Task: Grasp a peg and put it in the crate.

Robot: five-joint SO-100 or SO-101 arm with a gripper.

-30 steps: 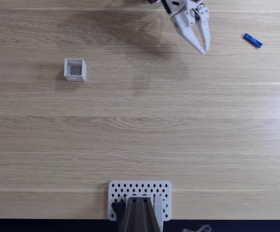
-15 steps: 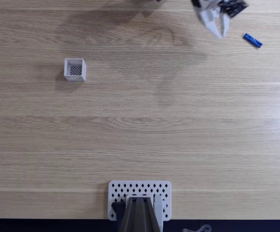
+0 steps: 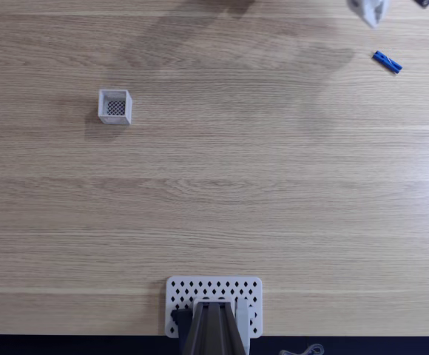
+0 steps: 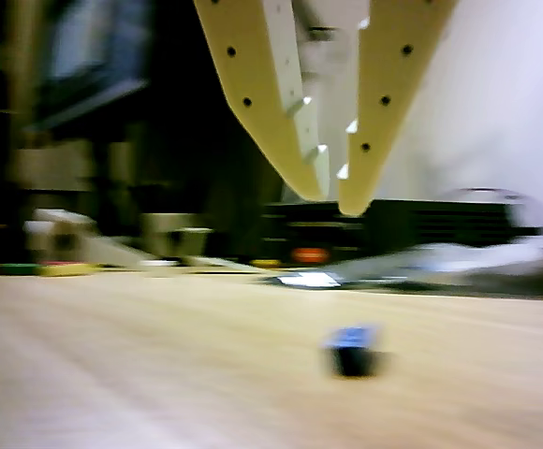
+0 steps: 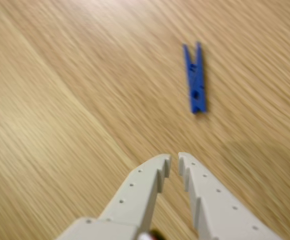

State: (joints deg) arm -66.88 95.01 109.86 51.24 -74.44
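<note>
In the wrist view the jaws (image 5: 174, 159) stand nearly pressed together, only a narrow slit between the tips, and they grip nothing. Just ahead of the tips the peg (image 5: 195, 78) lies flat on the worktop (image 5: 60, 100), its long axis running roughly away from the camera. In the fixed view the peg (image 3: 387, 62) sits near the upper right corner, with the jaws (image 3: 368, 12) close by at the top edge.

We judge the step in hand to be the approach for the grasp. To do it well, we spread the jaws wider than the peg's narrow side, centre the tips over its middle, and turn the wrist so the fingers close across the width, not along the length. We descend until the tips almost meet the worktop, then close.

The crate (image 3: 115, 106) stands well apart, at the left of the fixed view, empty.
</note>
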